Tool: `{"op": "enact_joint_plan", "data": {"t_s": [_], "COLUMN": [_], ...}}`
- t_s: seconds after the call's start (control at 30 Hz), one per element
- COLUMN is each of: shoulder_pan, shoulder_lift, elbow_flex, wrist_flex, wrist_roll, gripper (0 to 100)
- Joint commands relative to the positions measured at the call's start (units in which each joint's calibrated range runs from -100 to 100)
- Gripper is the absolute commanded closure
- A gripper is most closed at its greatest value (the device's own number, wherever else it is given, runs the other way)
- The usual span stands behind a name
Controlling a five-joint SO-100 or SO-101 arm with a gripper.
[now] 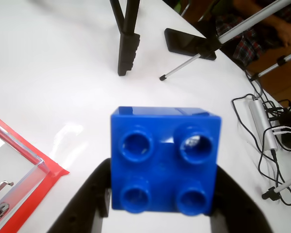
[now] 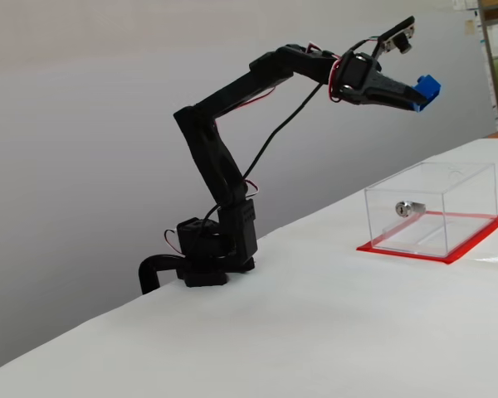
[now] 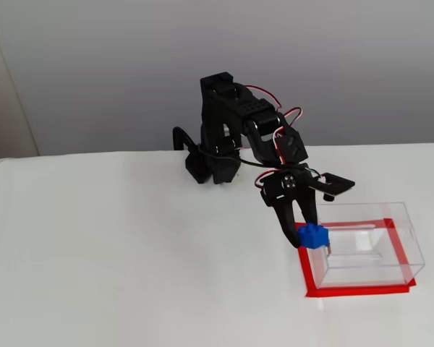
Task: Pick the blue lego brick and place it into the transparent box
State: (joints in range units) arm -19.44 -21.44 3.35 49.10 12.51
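My gripper [image 1: 160, 204] is shut on the blue lego brick [image 1: 165, 158], whose four round studs face the wrist camera. In a fixed view the gripper [image 2: 411, 95] holds the brick [image 2: 428, 89] high in the air, above the transparent box [image 2: 432, 207] and toward its left end. In another fixed view the brick [image 3: 312, 236] hangs over the left edge of the box [image 3: 365, 246]. The box has clear walls, a red tape border around its base and a silver lock [image 2: 408, 207]. Only its corner shows in the wrist view, at the lower left.
The wrist view shows a black stand [image 1: 127, 36], a tripod with silver legs [image 1: 194, 58] and a black base, and cables [image 1: 269, 141] at the table's right edge. A person in plaid [image 1: 247, 29] sits beyond. The arm's base [image 2: 212, 249] is clamped at the table's edge.
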Motion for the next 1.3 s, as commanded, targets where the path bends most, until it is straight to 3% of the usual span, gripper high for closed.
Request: {"op": "enact_joint_plan", "data": {"t_s": [0.0,0.3,0.87,1.27], "shoulder_pan": [-0.4,-3.7,-28.1,-35.4], "shoulder_lift": [-6.1,-7.4,3.3,14.8], "elbow_flex": [1.6,2.6,0.8,0.5], "wrist_flex": [-0.6,-0.6,-0.8,-6.5], "wrist_roll": [-0.1,-0.1,-1.8,-3.6], "gripper": [86,86,86,86]}}
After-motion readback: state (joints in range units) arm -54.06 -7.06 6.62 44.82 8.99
